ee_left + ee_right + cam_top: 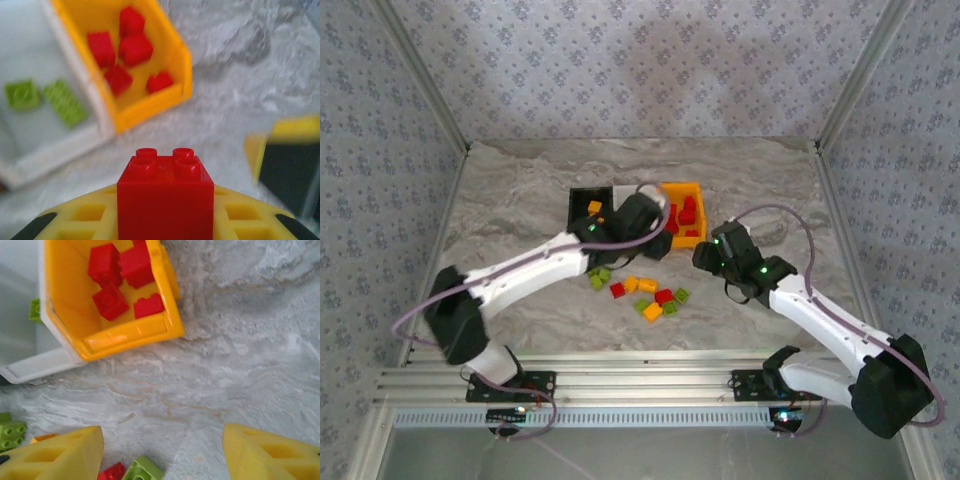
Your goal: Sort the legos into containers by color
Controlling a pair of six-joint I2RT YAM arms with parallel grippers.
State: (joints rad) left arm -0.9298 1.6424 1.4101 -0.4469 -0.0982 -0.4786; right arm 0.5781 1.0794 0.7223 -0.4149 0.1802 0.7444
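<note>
The left arm [535, 265] reaches from the desk's [520, 200] near-left corner toward centre. The left gripper [165, 220] has its yellow fingers [85, 215] clamped on a small red plastic brick [165, 195]. The right arm [820, 315] is bent inward, and the right gripper [160, 455] has its fingers spread wide.

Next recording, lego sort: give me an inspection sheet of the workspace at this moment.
Surface: marbled grey table.
Job's things: orange bin holds red bricks; white bin holds lime green bricks; black bin holds orange-yellow bricks; loose mixed bricks lie on the table in front of the bins.
Clutter: nothing seen.
Grippers: left gripper shut on a red brick near the orange bin; right gripper open above the table.
Cables: left cable and right cable loop along the arms.
Surroundings: patterned wall panels; metal rail at the near edge.
</note>
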